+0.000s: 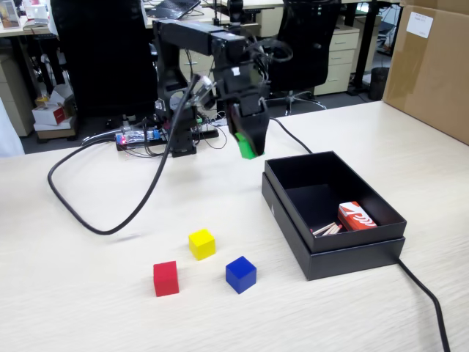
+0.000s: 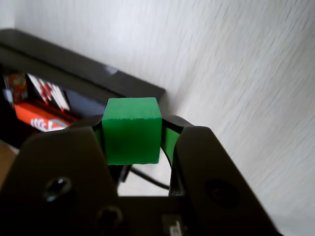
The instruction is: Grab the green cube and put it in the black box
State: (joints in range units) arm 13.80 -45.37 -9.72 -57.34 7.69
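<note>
My gripper (image 2: 132, 137) is shut on the green cube (image 2: 132, 132), which fills the gap between the two black jaws in the wrist view. In the fixed view the gripper (image 1: 248, 147) hangs in the air with the green cube (image 1: 247, 149) at its tip, just left of the far left corner of the black box (image 1: 333, 249). The box lies open on the table at the right, and its edge (image 2: 88, 73) shows at the upper left of the wrist view.
Inside the box lie a red packet (image 1: 356, 216) and some thin sticks. A yellow cube (image 1: 201, 243), a red cube (image 1: 166, 279) and a blue cube (image 1: 240, 274) sit near the front. A black cable (image 1: 110, 220) loops at the left, another runs from the box. A brown carton (image 1: 432, 66) stands far right.
</note>
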